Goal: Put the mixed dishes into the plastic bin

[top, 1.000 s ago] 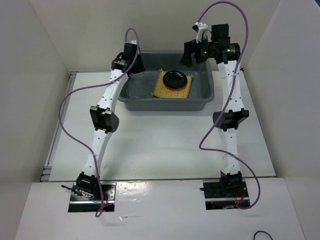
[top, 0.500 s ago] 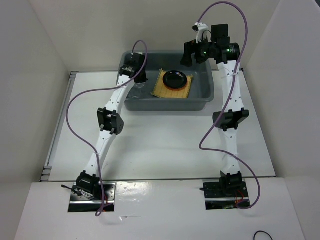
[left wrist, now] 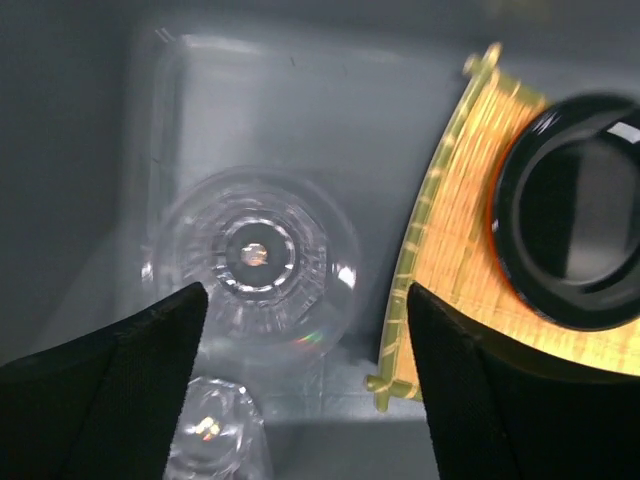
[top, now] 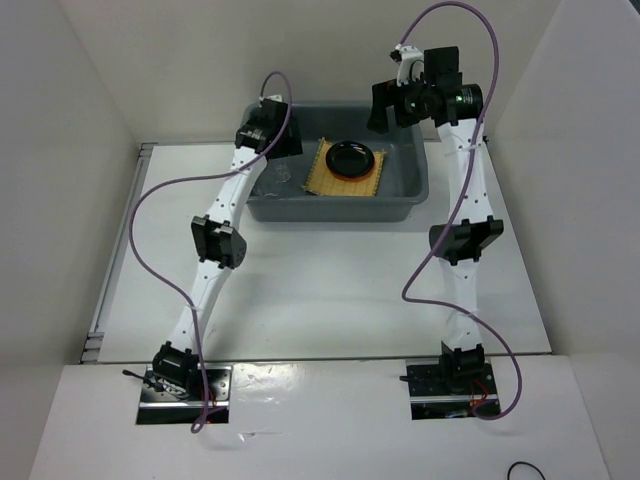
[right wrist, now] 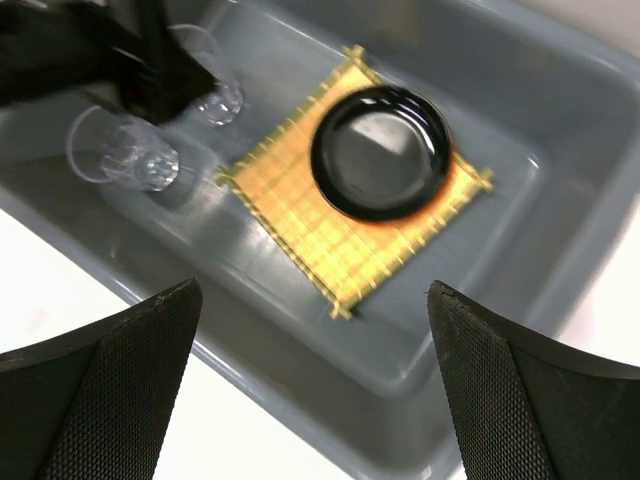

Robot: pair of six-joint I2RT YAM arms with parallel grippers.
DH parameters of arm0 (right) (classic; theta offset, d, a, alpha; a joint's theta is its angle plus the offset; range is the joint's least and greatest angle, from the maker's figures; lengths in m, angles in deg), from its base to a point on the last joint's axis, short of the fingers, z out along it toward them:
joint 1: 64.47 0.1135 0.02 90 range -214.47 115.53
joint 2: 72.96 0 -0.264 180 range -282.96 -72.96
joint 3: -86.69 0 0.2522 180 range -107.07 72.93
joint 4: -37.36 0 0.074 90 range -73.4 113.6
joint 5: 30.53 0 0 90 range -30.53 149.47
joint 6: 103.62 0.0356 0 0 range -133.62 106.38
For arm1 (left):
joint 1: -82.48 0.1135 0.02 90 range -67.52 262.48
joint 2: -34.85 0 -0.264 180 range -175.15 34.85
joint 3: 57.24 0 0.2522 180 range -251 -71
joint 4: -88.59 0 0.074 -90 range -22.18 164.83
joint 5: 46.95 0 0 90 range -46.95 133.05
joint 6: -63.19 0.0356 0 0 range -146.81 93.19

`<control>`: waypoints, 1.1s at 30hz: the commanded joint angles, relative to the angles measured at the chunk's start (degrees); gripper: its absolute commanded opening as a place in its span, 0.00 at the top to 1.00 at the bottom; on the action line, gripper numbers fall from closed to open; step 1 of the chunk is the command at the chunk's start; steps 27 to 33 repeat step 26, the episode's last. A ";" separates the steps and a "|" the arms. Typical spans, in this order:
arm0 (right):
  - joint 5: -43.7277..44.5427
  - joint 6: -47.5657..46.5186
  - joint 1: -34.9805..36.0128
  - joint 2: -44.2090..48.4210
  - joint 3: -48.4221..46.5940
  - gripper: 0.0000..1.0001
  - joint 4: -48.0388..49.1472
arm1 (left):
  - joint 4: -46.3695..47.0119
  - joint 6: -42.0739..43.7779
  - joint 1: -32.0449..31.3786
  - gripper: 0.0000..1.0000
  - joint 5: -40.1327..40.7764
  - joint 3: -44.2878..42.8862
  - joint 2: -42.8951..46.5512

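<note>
The grey-blue plastic bin [top: 340, 205] stands at the back of the table. In it lies the tan woven mat [top: 330, 178] [left wrist: 450, 250] [right wrist: 300, 215]. The black plate [top: 352, 158] [left wrist: 575, 215] [right wrist: 380, 150] rests on the mat, with an orange rim showing under it. Two clear glasses sit in the bin's left end, one [left wrist: 255, 260] [right wrist: 125, 150] right under my left gripper [top: 278, 150] [left wrist: 305, 300], which is open and apart from it. The other glass [left wrist: 215, 435] [right wrist: 215, 92] is beside it. My right gripper [top: 385, 105] [right wrist: 312, 290] hangs open and empty above the bin's right side.
White walls enclose the table on three sides. The bin's right side lies under my right gripper. White tabletop [top: 330, 290] stretches between the bin and the arm bases.
My left gripper moved down over the bin's left end, then opened and let go of a clear glass, which now sits in the bin. The right arm barely shifted.
</note>
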 commanded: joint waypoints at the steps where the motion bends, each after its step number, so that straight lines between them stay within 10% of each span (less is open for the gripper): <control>1: 6.68 1.85 0.23 8.84 3.08 0.02 2.05 | 2.68 1.14 1.52 0.11 4.47 -2.44 12.07; 2: 7.92 2.37 0.93 9.72 3.10 0.02 2.05 | 1.89 1.14 2.39 0.00 5.53 -2.44 13.58; 11: 19.72 8.27 1.47 22.46 7.66 0.02 3.81 | -15.86 -3.43 7.05 0.00 19.25 -1.23 39.76; 17: 19.62 11.61 1.47 30.37 12.58 0.02 3.28 | -20.79 -9.66 7.24 0.00 26.62 27.30 63.57; 22: 21.63 12.66 1.47 36.16 18.71 0.02 3.28 | -5.17 -5.63 8.81 0.00 20.85 69.10 90.90; 33: 22.95 12.05 1.47 42.76 28.39 0.02 4.33 | -1.72 -2.03 10.14 0.00 13.99 77.70 98.49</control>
